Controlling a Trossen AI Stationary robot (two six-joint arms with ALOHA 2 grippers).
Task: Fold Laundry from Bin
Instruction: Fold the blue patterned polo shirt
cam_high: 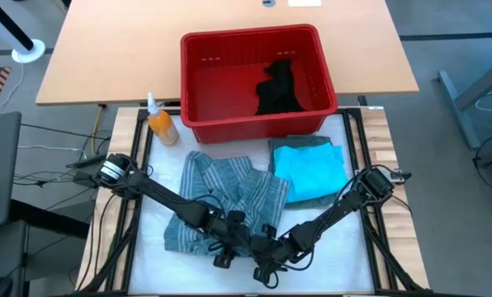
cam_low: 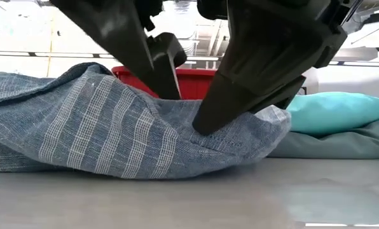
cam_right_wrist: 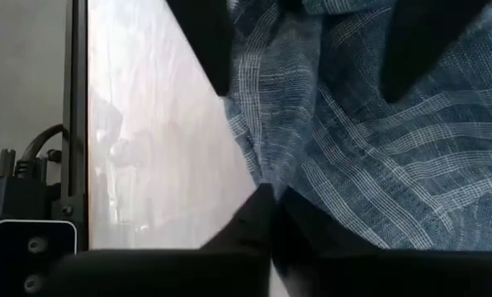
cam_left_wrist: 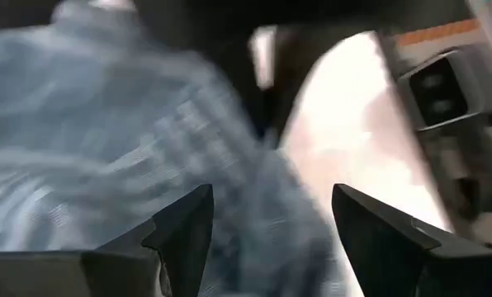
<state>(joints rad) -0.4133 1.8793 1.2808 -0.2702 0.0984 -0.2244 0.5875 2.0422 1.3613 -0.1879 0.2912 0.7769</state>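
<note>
striped shirt (cam_high: 229, 194): blue-grey, crumpled and spread on the white worktop (cam_high: 345, 256) in front of the bin, towards the left side; in the low view (cam_low: 107, 127) it rises in a soft hump with its near edge on the surface.
turquoise garment (cam_high: 310, 169): folded, lying on the grey-green one, just right of the striped shirt and near the bin's front wall; seen at the right in the low view (cam_low: 342, 111).
grey-green garment (cam_high: 300, 144): folded flat under the turquoise one, its edges showing at the back and side.
black garment (cam_high: 279, 87): bunched inside the bin, towards its right half.
bin (cam_high: 221, 124): red, slotted, standing at the far end of the worktop; otherwise bare inside.
left pincer (cam_high: 225, 247): low at the shirt's near edge, fingers (cam_left_wrist: 184, 231) spread apart with striped cloth showing between them; no grip to be seen.
right pincer (cam_high: 267, 266): just beside the left one at the shirt's near corner, fingers (cam_right_wrist: 267, 214) pressed together at the cloth's edge; whether fabric is pinched between them cannot be told.
spray bottle (cam_high: 160, 122): orange, upright, off the bin's left front corner.
wooden table (cam_high: 106, 58): behind the worktop, under the bin's far part.
</note>
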